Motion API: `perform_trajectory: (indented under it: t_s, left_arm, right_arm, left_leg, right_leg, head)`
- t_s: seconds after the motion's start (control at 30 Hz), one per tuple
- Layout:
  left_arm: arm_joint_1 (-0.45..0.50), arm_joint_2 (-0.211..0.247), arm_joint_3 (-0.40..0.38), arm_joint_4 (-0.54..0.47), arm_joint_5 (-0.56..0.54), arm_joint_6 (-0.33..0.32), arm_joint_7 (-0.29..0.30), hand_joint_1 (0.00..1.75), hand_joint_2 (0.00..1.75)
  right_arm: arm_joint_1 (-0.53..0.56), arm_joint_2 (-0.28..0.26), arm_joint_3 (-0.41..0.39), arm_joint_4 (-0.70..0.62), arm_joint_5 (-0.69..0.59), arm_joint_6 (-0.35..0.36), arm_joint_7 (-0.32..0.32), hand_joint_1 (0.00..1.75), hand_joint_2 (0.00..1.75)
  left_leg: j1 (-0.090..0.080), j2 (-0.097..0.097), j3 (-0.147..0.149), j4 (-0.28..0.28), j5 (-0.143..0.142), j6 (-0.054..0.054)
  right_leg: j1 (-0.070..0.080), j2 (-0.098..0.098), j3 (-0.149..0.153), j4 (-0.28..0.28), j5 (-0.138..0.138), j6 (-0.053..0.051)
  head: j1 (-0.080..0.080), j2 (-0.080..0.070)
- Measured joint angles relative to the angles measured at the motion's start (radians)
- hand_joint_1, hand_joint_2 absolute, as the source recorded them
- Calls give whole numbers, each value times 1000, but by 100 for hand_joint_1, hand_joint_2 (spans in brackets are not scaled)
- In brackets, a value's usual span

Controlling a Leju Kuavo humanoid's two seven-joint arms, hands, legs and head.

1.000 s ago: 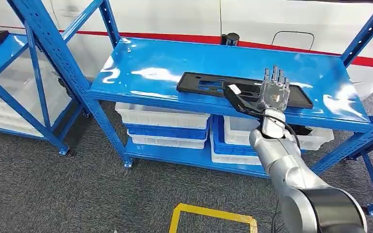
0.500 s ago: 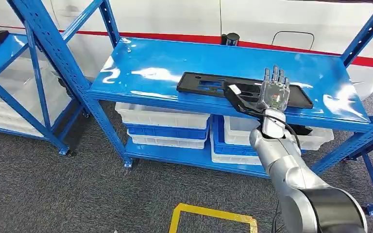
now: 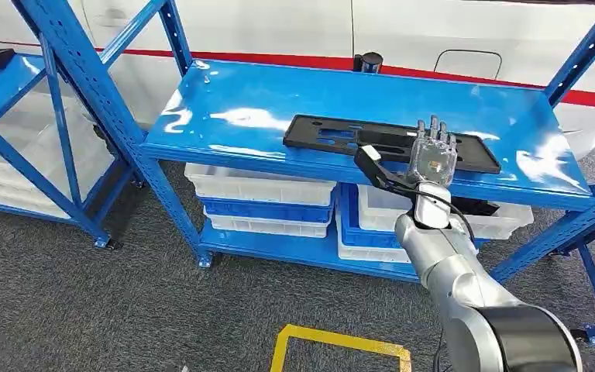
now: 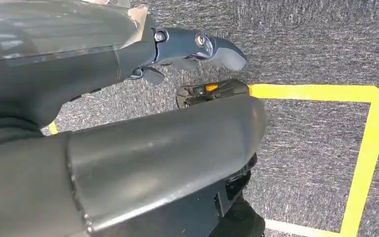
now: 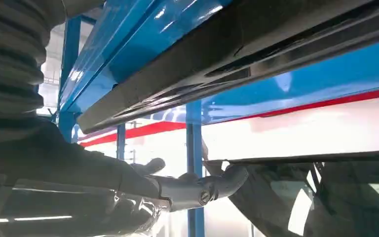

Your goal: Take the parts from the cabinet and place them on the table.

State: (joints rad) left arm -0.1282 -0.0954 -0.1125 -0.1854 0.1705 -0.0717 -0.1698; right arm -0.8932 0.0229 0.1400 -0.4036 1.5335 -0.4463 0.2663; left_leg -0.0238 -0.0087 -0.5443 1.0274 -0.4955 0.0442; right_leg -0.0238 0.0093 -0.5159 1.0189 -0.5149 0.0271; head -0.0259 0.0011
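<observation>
No legible text, labels, brand marks or nos. on any surface in any view. Black part [image 3: 391, 142] on blue shelf [image 3: 263, 101]: no readable markings. White tag [image 3: 369, 152] by right hand [image 3: 431, 160]: blank or too small to read.

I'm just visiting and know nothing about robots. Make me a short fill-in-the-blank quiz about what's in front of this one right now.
1. The long black part lies on a shelf painted ____.
2. The hand raised at the shelf's front edge is the robot's ____ one.
3. Under that shelf sit stacked white and blue ____.
4. The taped outline on the grey carpet is coloured ____.

Missing words: blue; right; bins; yellow
</observation>
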Motion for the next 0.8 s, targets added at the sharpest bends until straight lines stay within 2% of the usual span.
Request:
perform_trajectory:
  t_s: [0.1, 0.13, 0.17, 0.8]
  left_arm:
    - [-3, 0, 0, 0, 0, 0, 0, 0, 0]
    - [-4, -1, 0, 0, 0, 0, 0, 0, 0]
    - [-5, -2, 0, 0, 0, 0, -1, 0, 0]
    - [-7, -8, 0, 0, -6, -2, -1, 0, 0]
  right_arm:
    - [0, 3, 0, 0, 0, 1, 0, 0, 175]
    - [1, 3, 0, 0, 0, 1, 0, 0, 175]
    - [0, 3, 0, 0, 0, 1, 0, 0, 175]
    - [6, 1, -10, 0, 0, 1, 2, 0, 175]
  left_leg:
    - [-2, 0, -4, -2, 2, 8]
    - [3, 1, -2, -13, 13, 6]
    - [2, 1, -5, -13, 14, 4]
    - [3, 0, -5, -12, 14, 6]
  right_leg:
    - [-2, 0, -3, -6, 4, 7]
    - [5, 0, -1, -1, 5, 6]
    - [4, 0, -2, -8, 8, 6]
    - [5, -1, 1, -15, 11, 9]
  head:
    - [0, 0]
    - [0, 0]
    - [3, 0]
    - [2, 0]
